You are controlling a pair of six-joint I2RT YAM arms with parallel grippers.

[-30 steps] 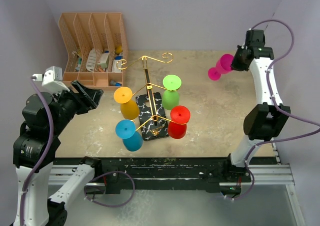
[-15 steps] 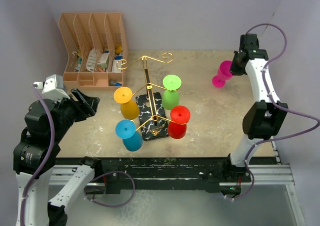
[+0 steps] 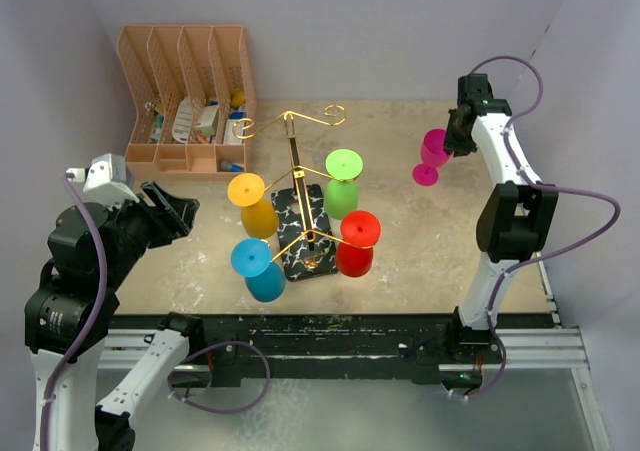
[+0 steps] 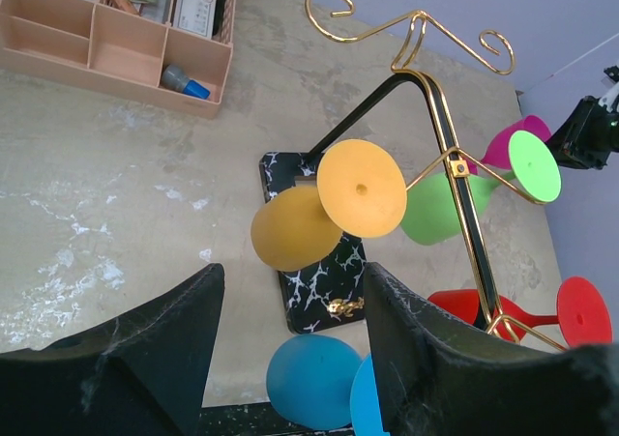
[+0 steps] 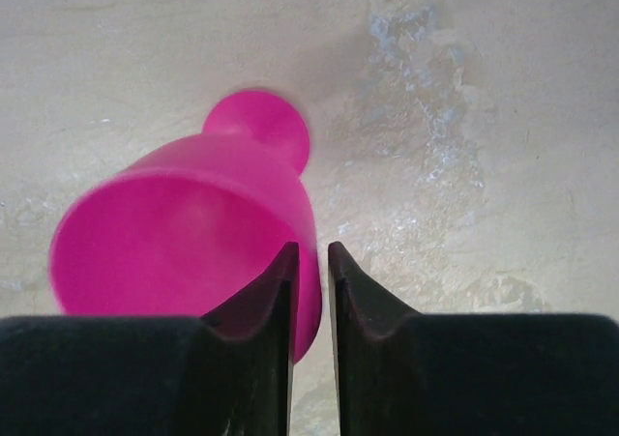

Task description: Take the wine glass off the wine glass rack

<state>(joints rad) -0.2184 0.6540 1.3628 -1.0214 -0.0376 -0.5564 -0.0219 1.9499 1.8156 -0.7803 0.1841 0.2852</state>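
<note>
The gold wire wine glass rack stands on its black marble base mid-table, with yellow, green, red and blue glasses hanging on it. A pink wine glass is off the rack at the far right, tilted, foot toward the table. My right gripper straddles the rim of this pink glass, one finger inside the bowl and one outside. The jaws are slightly open, with a sliver of table showing beside the wall. My left gripper is open and empty, left of the rack.
A peach slotted desk organiser holding small items stands at the back left. Purple walls close in the table on the left, back and right. The right arm rises along the right edge.
My right gripper carried the pink glass left and down toward the table, and its jaws have parted a little. The left arm shifted only slightly.
</note>
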